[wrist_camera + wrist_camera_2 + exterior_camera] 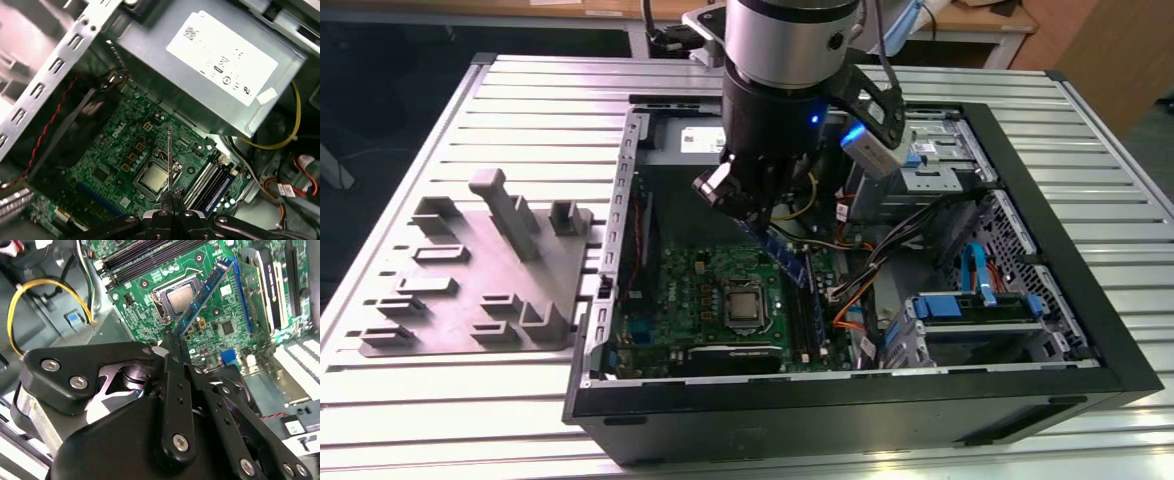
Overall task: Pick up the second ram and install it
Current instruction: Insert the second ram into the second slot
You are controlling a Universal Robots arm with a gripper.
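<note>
My gripper (747,218) hangs inside the open computer case, shut on the second ram (787,262), a thin blue-green stick with a row of black chips. The stick slants down from the fingertips over the green motherboard (700,290). In the second wrist view the second ram (202,292) reaches from my gripper (172,342) across the processor socket (180,300). The first wrist view has the second ram (170,160) edge-on above my gripper (171,192), beside the long black memory slots (210,180). It hangs above the board, apart from the slots.
A grey holder tray (480,270) with upright blocks lies on the slatted table at the exterior view's left. Inside the case are the grey power supply (210,65), a yellow cable (30,295), loose wire bundles (907,240) and a blue-latched drive cage (974,310).
</note>
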